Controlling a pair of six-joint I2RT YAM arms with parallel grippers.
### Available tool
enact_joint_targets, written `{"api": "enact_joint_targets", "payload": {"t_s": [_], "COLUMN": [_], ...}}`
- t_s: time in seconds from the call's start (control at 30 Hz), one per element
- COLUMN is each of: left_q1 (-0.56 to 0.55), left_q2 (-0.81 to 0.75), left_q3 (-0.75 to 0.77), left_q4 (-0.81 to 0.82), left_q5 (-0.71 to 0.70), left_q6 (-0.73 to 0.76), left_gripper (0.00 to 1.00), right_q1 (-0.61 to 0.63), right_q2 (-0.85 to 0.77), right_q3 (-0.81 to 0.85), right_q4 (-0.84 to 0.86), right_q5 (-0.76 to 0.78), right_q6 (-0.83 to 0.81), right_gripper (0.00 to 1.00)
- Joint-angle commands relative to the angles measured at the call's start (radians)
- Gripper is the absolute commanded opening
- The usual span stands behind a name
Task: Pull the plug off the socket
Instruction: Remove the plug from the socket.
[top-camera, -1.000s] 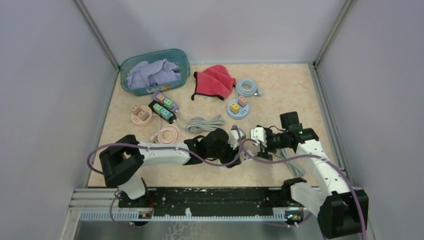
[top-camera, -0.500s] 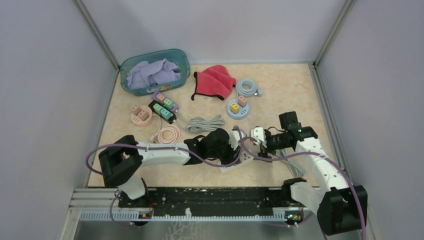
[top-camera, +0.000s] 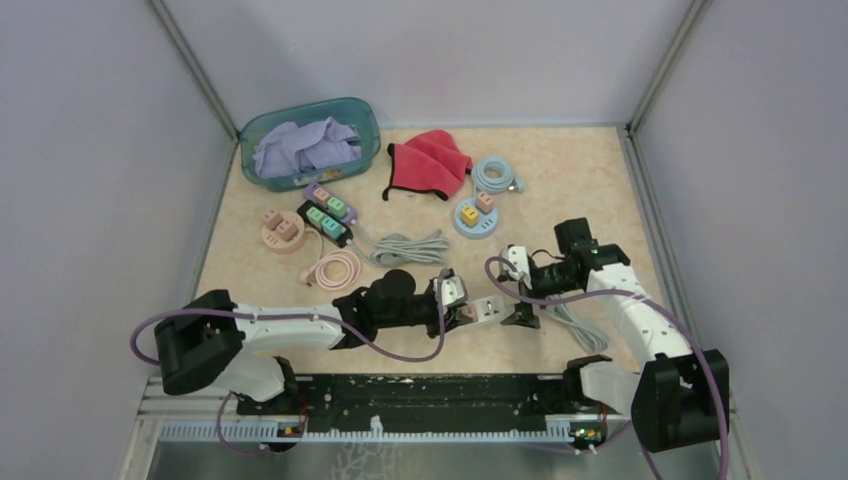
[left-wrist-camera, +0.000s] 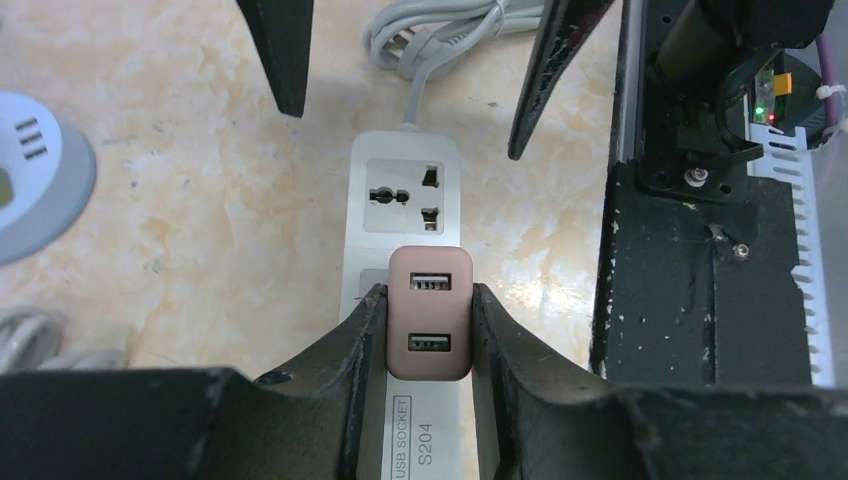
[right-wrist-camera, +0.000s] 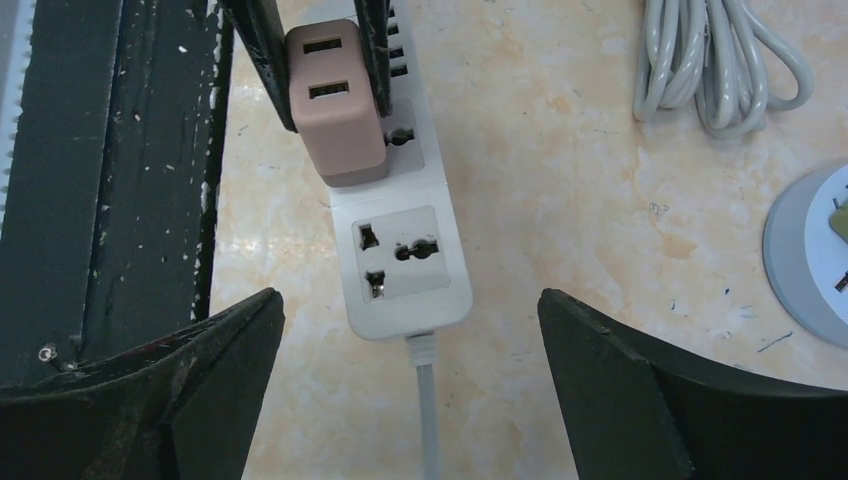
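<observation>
We see left claw (left-wrist-camera: 428, 300) clamped on the plug (left-wrist-camera: 429, 330) atop the strip (left-wrist-camera: 405, 190), right claw (right-wrist-camera: 405, 300) spread over its empty end.

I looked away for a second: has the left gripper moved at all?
Yes. The left gripper, shut on the pink USB plug, has risen a little, staying over the white power strip.

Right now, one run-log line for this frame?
left gripper: shut on pink plug | right gripper: open | pink plug: looks seated in white power strip
</observation>
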Motion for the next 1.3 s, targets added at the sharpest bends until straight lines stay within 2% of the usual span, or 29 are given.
{"api": "enact_joint_targets", "payload": {"t_s": [0.0,0.2,0.4,1.1,1.2,1.27], "left_q1": [-0.008,-0.007,-0.008,-0.007,-0.007,-0.007], "left_q2": [-0.014,-0.016,-0.037,-0.05,-0.05,-0.049], "left_q3": [-0.026,-0.087,-0.123,-0.165,-0.167,-0.167], "left_q4": [0.214,0.353,0.397,0.463,0.467,0.466], "left_q5": [0.063,0.098,0.1,0.086,0.084,0.083], "left_q6": [0.115,0.121,0.118,0.091,0.09,0.088], "left_gripper": [0.0,0.0,0.0,0.0,0.0,0.0], "right_q1": [0.019,0.182,0.2,0.261,0.261,0.263], "right_q2": [-0.01,-0.003,0.031,0.014,0.015,0.015], "right_q3": [-0.004,-0.043,-0.052,-0.058,-0.053,-0.046], "right_q4": [0.074,0.215,0.227,0.227,0.22,0.21], "right_q5": [-0.055,0.089,0.117,0.159,0.158,0.155], "right_q6": [0.03,0.137,0.121,0.057,0.054,0.051], "right_gripper": [0.99,0.99,0.95,0.58,0.5,0.41]}}
